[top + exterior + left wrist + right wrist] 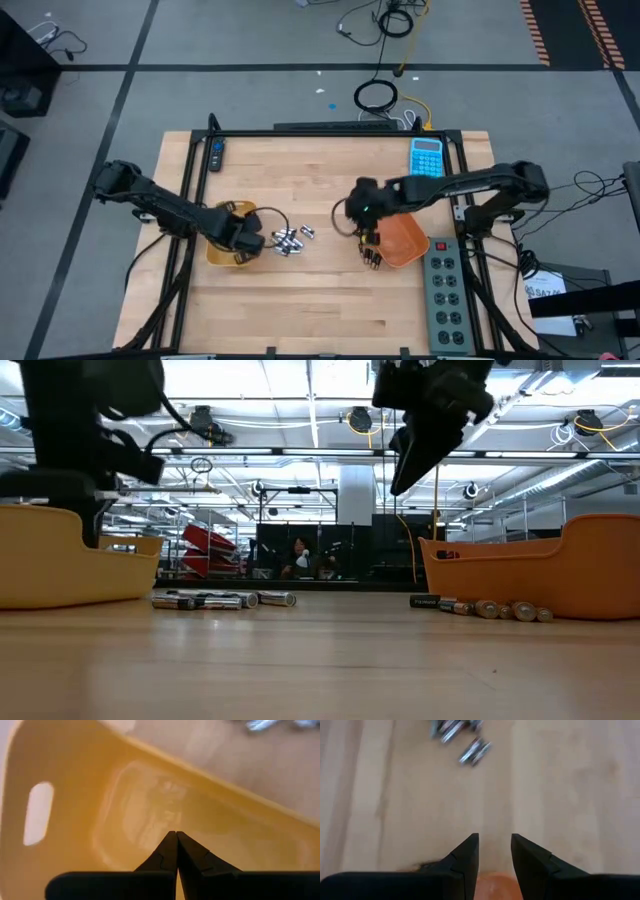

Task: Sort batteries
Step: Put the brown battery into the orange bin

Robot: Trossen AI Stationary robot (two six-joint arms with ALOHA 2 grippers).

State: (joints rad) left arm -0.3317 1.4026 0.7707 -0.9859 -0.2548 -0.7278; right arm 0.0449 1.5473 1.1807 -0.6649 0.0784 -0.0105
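Several silvery-grey batteries (290,238) lie on their sides in a loose cluster on the table between the two trays, and they also show in the low view (222,600). Several dark batteries (372,256) lie against the near-left side of the orange tray (404,242), in a row (492,609). My left gripper (176,838) is shut with nothing between its fingers, and it hovers inside the yellow tray (75,780). My right gripper (495,841) is open above bare table left of the orange tray, with the silvery batteries (465,745) ahead of it.
The yellow tray (230,248) sits left of centre and the orange tray right of centre. A blue calculator (427,157) lies at the far right, a grey power strip (446,290) along the right edge, and a remote (218,154) at the far left. The near half of the table is bare wood.
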